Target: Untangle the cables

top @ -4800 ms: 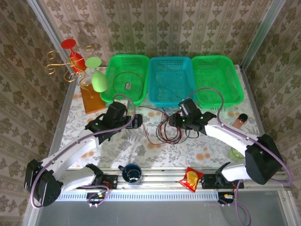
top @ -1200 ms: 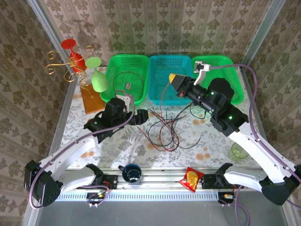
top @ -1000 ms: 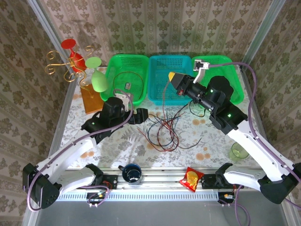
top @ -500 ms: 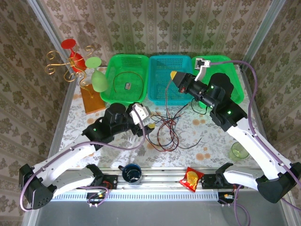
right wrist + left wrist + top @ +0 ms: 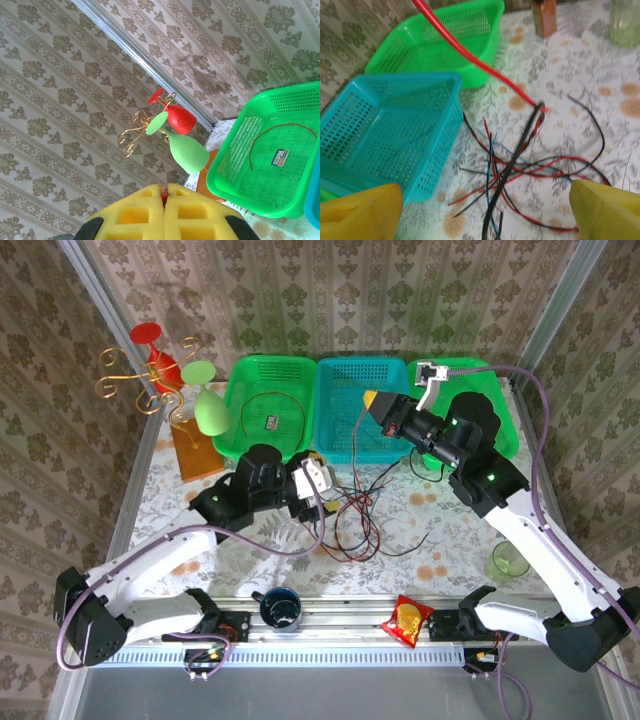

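Nearest, left claw (image 5: 318,490) is hanging released at centre-left of the overhead frame, its yellow pads (image 5: 360,212) standing wide apart at the wrist view's bottom corners. Cables (image 5: 352,517) are lying tangled on the table (image 5: 450,540) just right of it, spreading between the pads toward the wrist frame's middle. Farther up, right claw (image 5: 372,400) is hovering clenched over the blue basket (image 5: 330,390), pinching a red cable (image 5: 470,54) that is slanting down to the heap.
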Controlling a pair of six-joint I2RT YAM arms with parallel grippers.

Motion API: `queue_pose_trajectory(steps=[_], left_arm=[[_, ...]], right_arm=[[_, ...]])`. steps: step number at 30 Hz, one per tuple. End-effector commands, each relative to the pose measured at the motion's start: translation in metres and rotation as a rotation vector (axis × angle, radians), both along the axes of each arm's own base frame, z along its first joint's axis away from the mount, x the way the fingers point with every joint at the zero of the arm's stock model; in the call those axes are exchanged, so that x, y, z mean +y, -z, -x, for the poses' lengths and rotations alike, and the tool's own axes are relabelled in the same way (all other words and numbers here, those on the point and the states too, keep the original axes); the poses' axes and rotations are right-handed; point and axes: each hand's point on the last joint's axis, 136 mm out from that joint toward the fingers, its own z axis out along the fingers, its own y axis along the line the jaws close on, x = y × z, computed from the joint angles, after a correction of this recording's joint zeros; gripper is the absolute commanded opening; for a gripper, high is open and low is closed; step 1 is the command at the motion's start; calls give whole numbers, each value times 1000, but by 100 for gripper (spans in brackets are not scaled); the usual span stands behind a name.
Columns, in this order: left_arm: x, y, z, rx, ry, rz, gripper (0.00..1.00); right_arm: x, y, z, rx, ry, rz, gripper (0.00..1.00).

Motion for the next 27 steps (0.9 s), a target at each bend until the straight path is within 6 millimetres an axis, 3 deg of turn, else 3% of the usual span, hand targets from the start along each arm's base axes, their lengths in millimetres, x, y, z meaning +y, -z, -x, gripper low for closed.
queue_pose_trajectory(steps=[1, 8, 12, 15, 16, 17, 18, 21, 22, 24, 25, 27], left_arm=[[-7, -51, -4, 123, 1, 209, 84], [-33, -83, -13, 250, 49, 354, 80], [-51, -92, -16, 300, 83, 422, 71], [-66, -90, -15, 344, 101, 434, 53], [-70, -89, -14, 361, 105, 435, 33], [-73, -87, -15, 380, 101, 438, 7], [-74, -85, -18, 401, 87, 440, 0], [-71, -84, -28, 432, 14, 452, 0], [-68, -86, -33, 444, -22, 467, 0], [-61, -92, -43, 477, -74, 496, 0], [-57, -94, -47, 500, -102, 503, 0], [-55, -99, -47, 520, -147, 470, 0]], right_arm=[[-1, -15, 7, -14, -21, -25, 0], [2, -10, 5, -1, -32, -27, 0], [3, -7, 3, 7, -34, -28, 0], [5, -7, 3, 10, -45, -35, 0], [5, -7, 3, 11, -45, -36, 0], [5, -6, 3, 11, -44, -32, 0], [4, -6, 3, 11, -41, -28, 0], [0, -3, 7, 0, -26, 8, 0], [-2, -2, 9, -12, -20, 41, 9], [-13, 2, 12, -46, 25, 141, 55], [-22, 4, 15, -63, 65, 191, 74], [-38, 1, 24, -126, 114, 244, 91]])
